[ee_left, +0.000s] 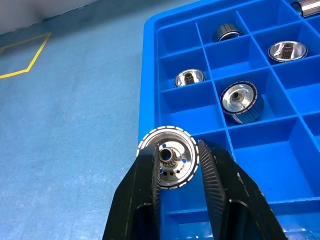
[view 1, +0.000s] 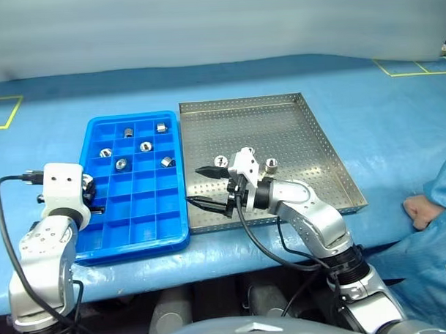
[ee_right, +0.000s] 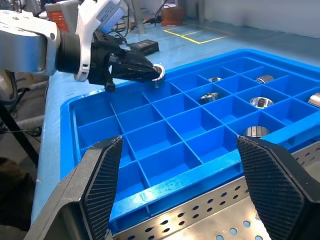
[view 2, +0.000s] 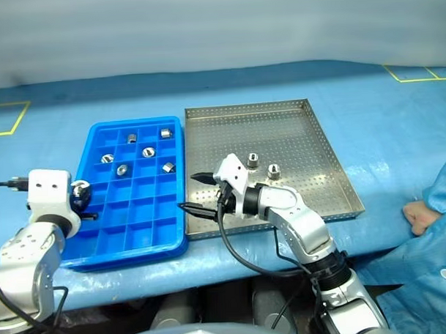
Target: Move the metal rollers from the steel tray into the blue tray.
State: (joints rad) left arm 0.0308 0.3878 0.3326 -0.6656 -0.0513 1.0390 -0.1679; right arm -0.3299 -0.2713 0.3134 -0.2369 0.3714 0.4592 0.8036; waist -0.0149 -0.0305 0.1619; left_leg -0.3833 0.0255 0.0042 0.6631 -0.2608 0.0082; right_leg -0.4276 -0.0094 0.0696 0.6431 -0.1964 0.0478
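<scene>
A small shiny silver metal roller [ee_left: 168,157] sits between the left gripper [ee_left: 179,165] jaws, over the bright blue plastic grid tray [ee_left: 150,75] edge. It looks hard, slippery, a bit heavy; pinch its round sides. Right gripper [view 1: 209,188] jaws wide open, empty, over the grey holey steel tray [view 1: 309,127], three rollers [view 1: 270,164] behind them

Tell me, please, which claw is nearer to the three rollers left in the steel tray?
The right claw. It hovers open over the steel tray, just left of the three rollers. The left claw holds another roller over the blue tray's far left edge.
</scene>
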